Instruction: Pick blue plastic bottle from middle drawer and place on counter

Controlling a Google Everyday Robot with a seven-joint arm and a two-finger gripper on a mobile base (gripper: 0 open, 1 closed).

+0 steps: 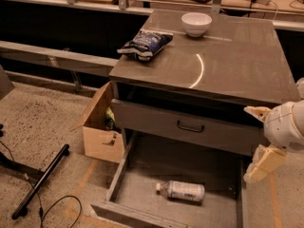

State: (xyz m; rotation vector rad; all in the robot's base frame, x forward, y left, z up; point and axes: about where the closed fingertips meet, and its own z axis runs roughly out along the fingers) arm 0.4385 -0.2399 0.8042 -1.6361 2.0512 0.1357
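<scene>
The blue plastic bottle [183,191] lies on its side on the floor of the open middle drawer [190,160], cap pointing left, near the drawer's front. The counter [228,56] is the glossy grey-brown cabinet top above it. My gripper [249,144] hangs at the right edge of the view, beside the cabinet's right front corner, above and to the right of the bottle. Its two cream fingers [264,162] are spread apart and hold nothing.
A dark blue snack bag [145,43] and a white bowl [196,23] sit on the counter's back left part. A shut drawer front with a black handle [190,126] overhangs the open drawer. An open cardboard box [99,127] and a black bar [40,182] are on the floor at left.
</scene>
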